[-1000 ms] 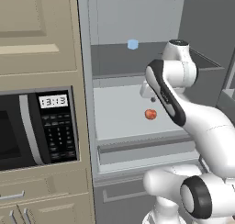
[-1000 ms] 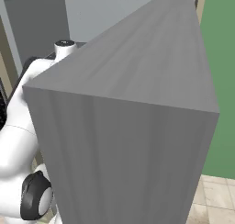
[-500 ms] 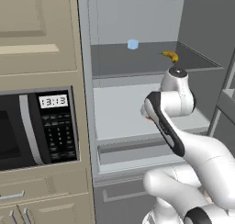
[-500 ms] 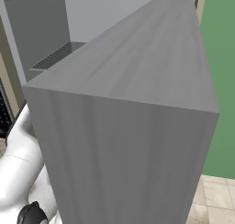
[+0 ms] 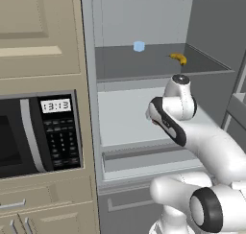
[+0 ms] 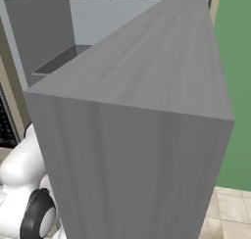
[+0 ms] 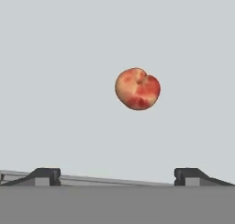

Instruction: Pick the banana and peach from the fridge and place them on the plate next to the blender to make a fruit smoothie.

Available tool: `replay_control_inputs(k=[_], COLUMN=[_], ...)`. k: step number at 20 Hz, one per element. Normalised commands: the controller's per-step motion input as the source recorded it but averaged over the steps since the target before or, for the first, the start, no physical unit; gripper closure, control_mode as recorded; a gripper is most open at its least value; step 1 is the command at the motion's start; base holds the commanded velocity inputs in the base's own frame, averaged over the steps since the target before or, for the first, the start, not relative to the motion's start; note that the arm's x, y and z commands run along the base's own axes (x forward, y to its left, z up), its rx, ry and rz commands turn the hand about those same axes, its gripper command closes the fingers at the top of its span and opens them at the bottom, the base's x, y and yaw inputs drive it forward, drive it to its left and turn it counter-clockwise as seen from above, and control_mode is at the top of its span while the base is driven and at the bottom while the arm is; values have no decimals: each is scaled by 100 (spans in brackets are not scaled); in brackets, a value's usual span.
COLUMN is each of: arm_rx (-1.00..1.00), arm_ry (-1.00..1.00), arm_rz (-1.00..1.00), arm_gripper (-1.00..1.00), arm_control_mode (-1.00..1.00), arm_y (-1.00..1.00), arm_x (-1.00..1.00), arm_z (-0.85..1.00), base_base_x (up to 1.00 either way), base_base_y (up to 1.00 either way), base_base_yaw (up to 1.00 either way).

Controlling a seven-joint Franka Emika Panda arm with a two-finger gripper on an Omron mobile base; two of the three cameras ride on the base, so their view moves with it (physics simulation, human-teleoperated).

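The gripper is standing wide, holding nothing, aiming at the peach ahead of it, apart; the banana is lying on the shelf above the peach.

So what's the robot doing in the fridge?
The white robot arm is reaching into the open fridge toward a peach lying on the pale lower shelf. Its gripper is open and holds nothing; the peach sits a little ahead of the fingertips, not touching them. A banana and a pale blue cup sit on the grey shelf above. A microwave is built in beside the fridge.
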Motion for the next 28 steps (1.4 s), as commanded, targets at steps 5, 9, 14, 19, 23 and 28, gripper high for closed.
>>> replay_control_inputs(k=[5, 9, 14, 19, 23, 28], arm_rx=[0, 0, 0, 1, 0, 0], arm_ry=[0, 0, 0, 0, 1, 3], arm_rz=[-4, -1, 0, -1, -1, -1], arm_gripper=[-100, -100, -100, -100, -100, -100], arm_control_mode=[-100, -100, -100, -100, -100, -100], arm_y=[-3, 0, -7, -15, -6, 0], arm_x=[24, 23, 24, 22, 27, 29], arm_z=[-11, -44, -55, -10, -14, -17], base_base_x=[0, 0, 0, 0, 0, 0], base_base_y=[0, 0, 0, 0, 0, 0], base_base_yaw=[0, 0, 0, 0, 0, 0])
